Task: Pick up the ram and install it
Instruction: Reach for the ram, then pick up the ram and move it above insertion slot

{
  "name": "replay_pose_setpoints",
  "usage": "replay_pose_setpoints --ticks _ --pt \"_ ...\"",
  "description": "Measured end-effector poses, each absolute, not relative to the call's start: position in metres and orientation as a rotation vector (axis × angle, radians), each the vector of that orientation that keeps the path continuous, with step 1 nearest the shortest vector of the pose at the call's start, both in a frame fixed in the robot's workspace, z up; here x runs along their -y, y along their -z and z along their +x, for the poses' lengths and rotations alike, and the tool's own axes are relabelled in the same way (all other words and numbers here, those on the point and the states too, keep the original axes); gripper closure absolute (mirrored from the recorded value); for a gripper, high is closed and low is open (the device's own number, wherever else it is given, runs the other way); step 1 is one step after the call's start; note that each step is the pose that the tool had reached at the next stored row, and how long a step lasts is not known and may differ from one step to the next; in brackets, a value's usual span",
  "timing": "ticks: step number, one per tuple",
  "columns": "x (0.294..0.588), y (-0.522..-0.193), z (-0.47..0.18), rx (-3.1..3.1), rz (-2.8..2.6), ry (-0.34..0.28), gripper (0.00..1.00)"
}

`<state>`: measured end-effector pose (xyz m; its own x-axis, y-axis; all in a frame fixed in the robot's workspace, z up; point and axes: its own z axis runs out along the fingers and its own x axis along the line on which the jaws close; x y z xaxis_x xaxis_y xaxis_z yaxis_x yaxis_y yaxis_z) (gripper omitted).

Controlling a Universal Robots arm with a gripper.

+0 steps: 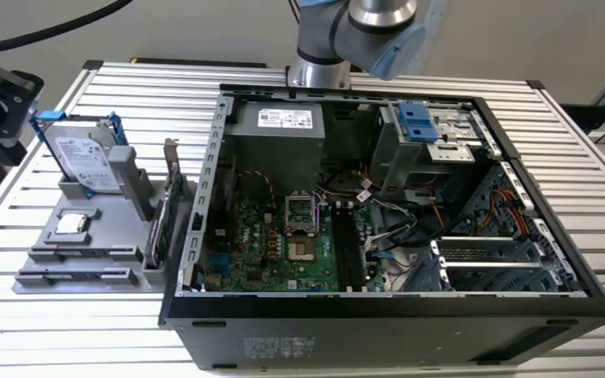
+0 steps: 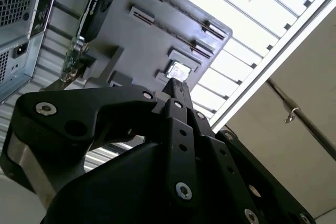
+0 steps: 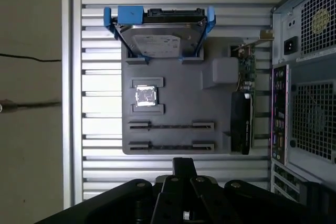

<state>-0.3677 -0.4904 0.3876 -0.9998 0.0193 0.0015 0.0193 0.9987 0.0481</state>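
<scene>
The ram point(image 3: 171, 126), as I judge it, stands on edge in the gray holder's point(image 3: 184, 103) long slots, on the tabletop point(image 3: 100, 129) beside the computer case point(image 3: 304, 129). My claw point(image 3: 184, 162) hangs well clear, pressed shut and empty: the reaching stage. Gripping that thin edge calls for opening and squaring up.

Robotics lab — slatted aluminium bench point(image 1: 139, 79), opened PC case point(image 1: 387, 335), grey parts fixture point(image 1: 113, 236).

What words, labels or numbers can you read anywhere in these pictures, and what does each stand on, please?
Nothing can be read; all the print is too small or blurred.
White label on the grey metal power supply box: unreadable.
White label on the silver hard drive in its blue bracket: unreadable.
Pale sticker on the black computer case: unreadable.
</scene>
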Motion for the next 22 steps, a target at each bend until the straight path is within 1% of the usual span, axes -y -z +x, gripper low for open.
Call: replay_pose_setpoints --ticks 22 --pt "0.504 -0.387 -0.368 3.135 -0.03 0.076 1.0"
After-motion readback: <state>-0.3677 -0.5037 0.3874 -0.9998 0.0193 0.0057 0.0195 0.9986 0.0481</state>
